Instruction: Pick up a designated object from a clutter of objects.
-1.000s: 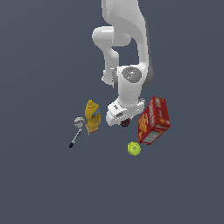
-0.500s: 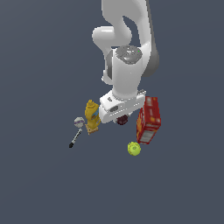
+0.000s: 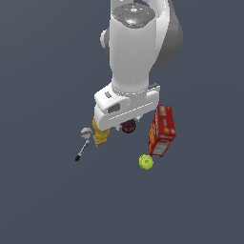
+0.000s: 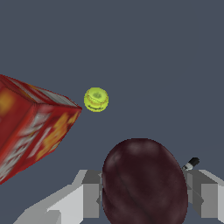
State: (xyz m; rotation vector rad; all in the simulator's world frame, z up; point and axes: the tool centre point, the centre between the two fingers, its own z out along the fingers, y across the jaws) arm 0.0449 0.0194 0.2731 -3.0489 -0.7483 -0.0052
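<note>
The dark maroon ball (image 3: 128, 126) hangs under the white hand, held between the fingers of my gripper (image 3: 127, 125), well above the floor. In the wrist view the ball (image 4: 144, 181) fills the space between the two grey fingers (image 4: 91, 199), which press on its sides. The yellow-green ball (image 3: 146, 161) lies on the floor below, to the exterior view's right; it also shows in the wrist view (image 4: 96, 99). The red box (image 3: 162, 131) stands beside it. The yellow bottle (image 3: 101, 134) is partly hidden behind the hand. The silver-and-black tool (image 3: 83, 144) lies at the exterior view's left.
The floor is plain dark grey. The red box (image 4: 30, 124) looms close in the wrist view. The tool's black tip (image 4: 191, 163) peeks past a finger there.
The arm has risen with the maroon ball in its gripper, lifting it off the floor and away from the clutter. The red box has shifted and now stands more upright; the other objects have stayed put.
</note>
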